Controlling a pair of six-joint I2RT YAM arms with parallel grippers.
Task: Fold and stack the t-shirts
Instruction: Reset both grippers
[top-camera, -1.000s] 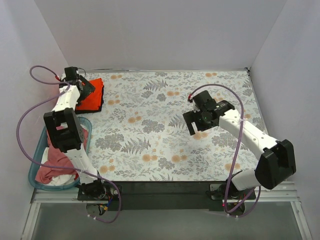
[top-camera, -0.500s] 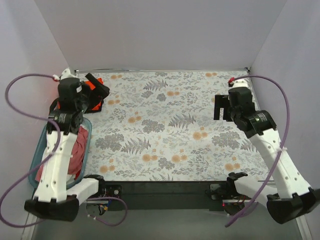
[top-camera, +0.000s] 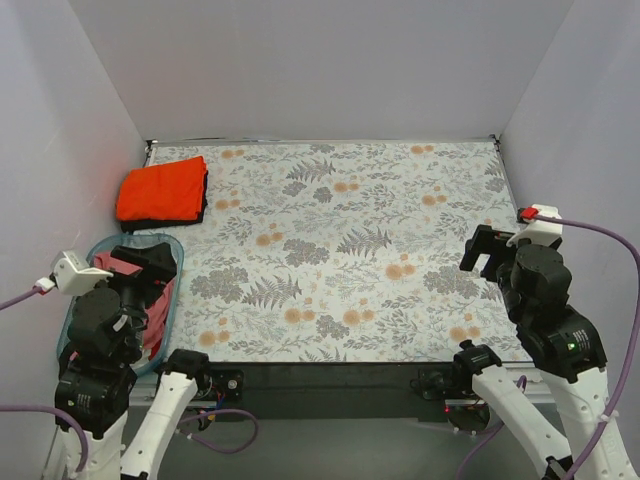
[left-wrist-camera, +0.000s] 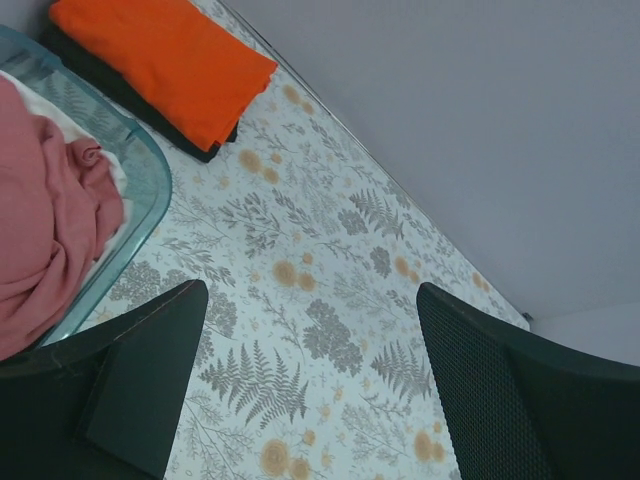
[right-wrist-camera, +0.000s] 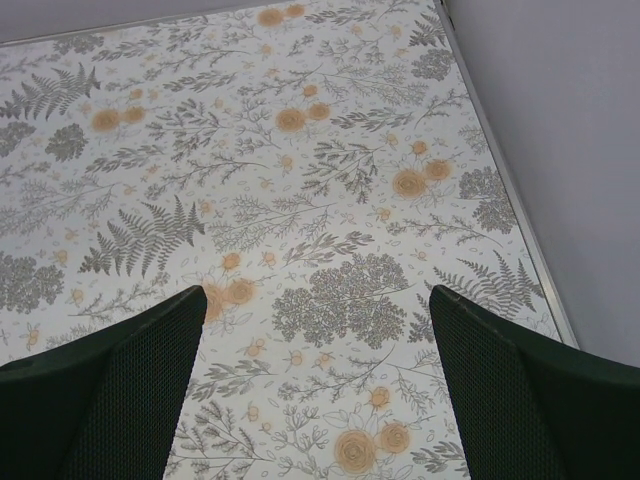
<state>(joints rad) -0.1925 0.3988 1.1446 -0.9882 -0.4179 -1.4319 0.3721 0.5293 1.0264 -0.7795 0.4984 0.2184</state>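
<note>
A folded orange-red t-shirt (top-camera: 162, 188) lies on a folded black one (top-camera: 200, 209) at the table's far left; both show in the left wrist view, orange-red (left-wrist-camera: 165, 60) over black (left-wrist-camera: 110, 85). A dusty pink t-shirt (top-camera: 158, 300) and a white one (left-wrist-camera: 75, 130) lie crumpled in the teal basket (top-camera: 172, 243); the pink one fills the left of the left wrist view (left-wrist-camera: 40, 220). My left gripper (top-camera: 150, 262) is open and empty, raised over the basket. My right gripper (top-camera: 487, 250) is open and empty, raised over the table's right side.
The floral tablecloth (top-camera: 340, 250) covers the table between grey walls. The basket's rim (left-wrist-camera: 150, 160) stands at the near left edge. The table's right edge (right-wrist-camera: 510, 200) runs along the right wall.
Both arms have pulled back from the table toward their bases and risen. The left gripper left the orange-red stack at the far left; the right gripper left the middle of the table.
</note>
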